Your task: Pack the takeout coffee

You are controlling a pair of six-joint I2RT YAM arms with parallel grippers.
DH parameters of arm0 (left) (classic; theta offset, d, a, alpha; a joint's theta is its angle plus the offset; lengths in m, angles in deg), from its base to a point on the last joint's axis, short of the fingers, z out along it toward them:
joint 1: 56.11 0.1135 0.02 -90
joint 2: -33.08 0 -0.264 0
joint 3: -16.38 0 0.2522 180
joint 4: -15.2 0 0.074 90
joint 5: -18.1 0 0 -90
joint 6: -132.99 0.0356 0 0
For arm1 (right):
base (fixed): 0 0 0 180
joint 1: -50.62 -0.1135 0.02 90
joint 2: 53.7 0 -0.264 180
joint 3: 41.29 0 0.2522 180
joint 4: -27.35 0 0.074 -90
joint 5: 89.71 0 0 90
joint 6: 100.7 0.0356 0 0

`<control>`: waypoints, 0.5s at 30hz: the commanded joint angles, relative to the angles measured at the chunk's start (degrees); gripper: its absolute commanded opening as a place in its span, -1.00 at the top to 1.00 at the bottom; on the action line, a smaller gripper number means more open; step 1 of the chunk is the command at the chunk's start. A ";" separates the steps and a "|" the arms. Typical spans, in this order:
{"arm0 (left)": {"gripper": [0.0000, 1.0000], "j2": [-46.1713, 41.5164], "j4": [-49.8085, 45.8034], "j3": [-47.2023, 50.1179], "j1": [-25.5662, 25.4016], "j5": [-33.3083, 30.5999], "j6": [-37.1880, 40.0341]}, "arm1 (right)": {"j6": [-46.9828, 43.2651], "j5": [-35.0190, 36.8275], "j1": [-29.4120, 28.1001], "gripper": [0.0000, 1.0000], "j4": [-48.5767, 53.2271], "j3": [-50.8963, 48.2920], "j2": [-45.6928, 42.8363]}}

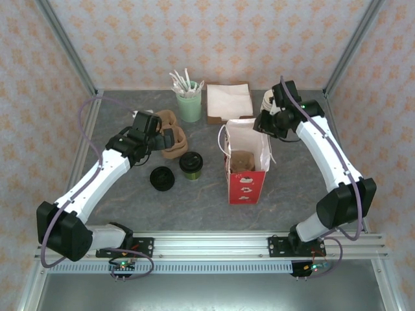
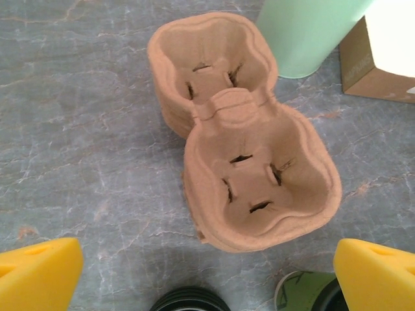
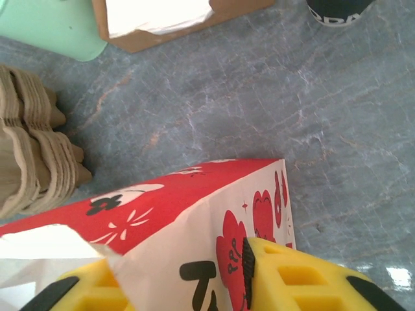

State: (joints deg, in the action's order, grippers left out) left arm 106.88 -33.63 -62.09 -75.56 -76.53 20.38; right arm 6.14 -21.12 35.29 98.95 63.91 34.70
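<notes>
The takeout coffee (image 1: pixel 191 165) is a dark olive-green cup with a dark top, standing mid-table; its rim shows at the bottom edge of the left wrist view (image 2: pixel 301 295). A red and white paper bag (image 1: pixel 246 170) stands open to its right, with a brown carrier inside. My right gripper (image 1: pixel 269 124) is at the bag's back right rim. In the right wrist view the gripper (image 3: pixel 181 285) has the bag's wall (image 3: pixel 162 207) between its parted yellow fingers (image 3: pixel 285 272). My left gripper (image 1: pixel 163 139) hovers open over a stack of brown pulp cup carriers (image 2: pixel 253 175), touching nothing.
A flat black lid (image 1: pixel 161 178) lies left of the cup. At the back stand a mint-green cup of white utensils (image 1: pixel 189 107) and a brown napkin box (image 1: pixel 229 100). Metal frame posts and patterned walls ring the table.
</notes>
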 commanded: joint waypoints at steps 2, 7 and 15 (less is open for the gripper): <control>-1.00 0.03 1.38 -3.05 0.28 1.35 1.61 | -0.97 0.33 0.30 0.39 -0.18 3.70 1.51; -1.00 -0.32 0.26 -4.03 0.28 3.38 4.58 | -0.23 0.62 0.39 0.28 -1.95 5.51 2.39; -1.00 -6.11 1.17 -1.68 0.13 1.17 6.00 | -1.76 2.79 0.47 -0.12 2.68 11.12 0.07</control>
State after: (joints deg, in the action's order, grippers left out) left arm 104.02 -32.71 -64.05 -75.56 -73.84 24.45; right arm 5.62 -20.44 35.31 99.04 71.21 36.88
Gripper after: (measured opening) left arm 0.999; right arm 0.556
